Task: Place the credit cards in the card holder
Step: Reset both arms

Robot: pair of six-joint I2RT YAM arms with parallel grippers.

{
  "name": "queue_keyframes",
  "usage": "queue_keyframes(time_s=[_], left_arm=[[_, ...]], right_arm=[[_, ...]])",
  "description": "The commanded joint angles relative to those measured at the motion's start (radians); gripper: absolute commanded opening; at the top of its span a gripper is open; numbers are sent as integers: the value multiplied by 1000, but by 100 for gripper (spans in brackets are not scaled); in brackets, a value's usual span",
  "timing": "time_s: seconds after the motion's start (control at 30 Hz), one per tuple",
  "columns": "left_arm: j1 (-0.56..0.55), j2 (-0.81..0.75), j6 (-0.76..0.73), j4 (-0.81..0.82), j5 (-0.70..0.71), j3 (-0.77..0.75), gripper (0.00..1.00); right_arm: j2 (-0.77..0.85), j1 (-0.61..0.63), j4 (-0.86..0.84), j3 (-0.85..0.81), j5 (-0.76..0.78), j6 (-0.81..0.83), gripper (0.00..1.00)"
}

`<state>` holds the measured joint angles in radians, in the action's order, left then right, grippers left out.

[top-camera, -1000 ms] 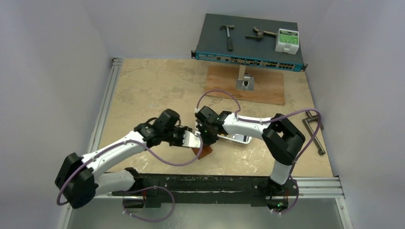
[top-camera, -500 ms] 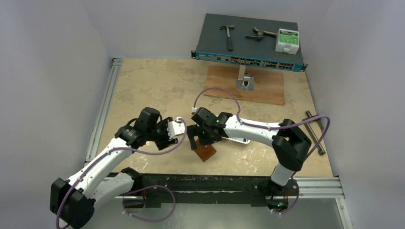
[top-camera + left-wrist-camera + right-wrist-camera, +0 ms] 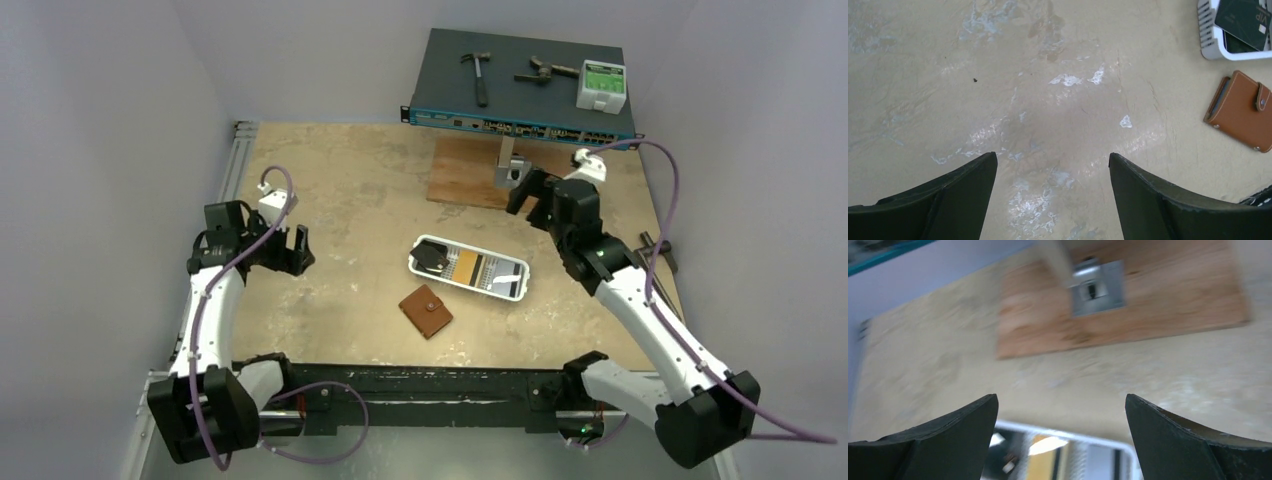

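Card holder (image 3: 425,311): one, closed, near one tray (image 3: 522,281).

A wooden board (image 3: 560,190) lies at the far side of the tan surface (image 3: 340,190). A metal bracket (image 3: 512,172) stands near the board's middle. Behind the board sits a dark rack unit (image 3: 520,95), which carries a hammer (image 3: 478,75), a second metal tool (image 3: 545,72) and a white box with a green label (image 3: 600,85). Nearer than the board, well apart from it, lies a white slotted tray (image 3: 518,286). Far left of the board, an aluminium rail (image 3: 225,200) edges the surface.
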<state>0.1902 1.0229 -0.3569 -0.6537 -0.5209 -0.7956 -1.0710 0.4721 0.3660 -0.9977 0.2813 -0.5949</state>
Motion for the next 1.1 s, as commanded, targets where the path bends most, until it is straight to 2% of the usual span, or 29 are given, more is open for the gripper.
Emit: queue_keyframes(time_s=[0.0,0.13,0.2,0.37,0.5,0.83,0.93,1.07], left_arm=[[77,40,149,141,-77,17,84],[81,-21,218,431,-44,190,90],[81,-42,247,581,-33,272,92],[80,-27,341,954,-44,453,94],[80,-4,348,1013,-71,459,97],[80,161,526,1391,-127,484,100],[79,210,555,1503,-107,492,100],[79,212,559,1474,-88,478,100]], right_arm=[[41,-121,-302,259,284,161,99],[-1,-223,-551,406,427,222,99],[-26,-270,-660,463,423,228,99],[-84,-288,-1043,612,453,334,99],[-171,-298,-1251,659,398,401,99],[-360,-330,-1601,713,289,452,99],[-374,-331,-1573,693,219,478,99],[-378,-329,-1698,765,192,514,99]])
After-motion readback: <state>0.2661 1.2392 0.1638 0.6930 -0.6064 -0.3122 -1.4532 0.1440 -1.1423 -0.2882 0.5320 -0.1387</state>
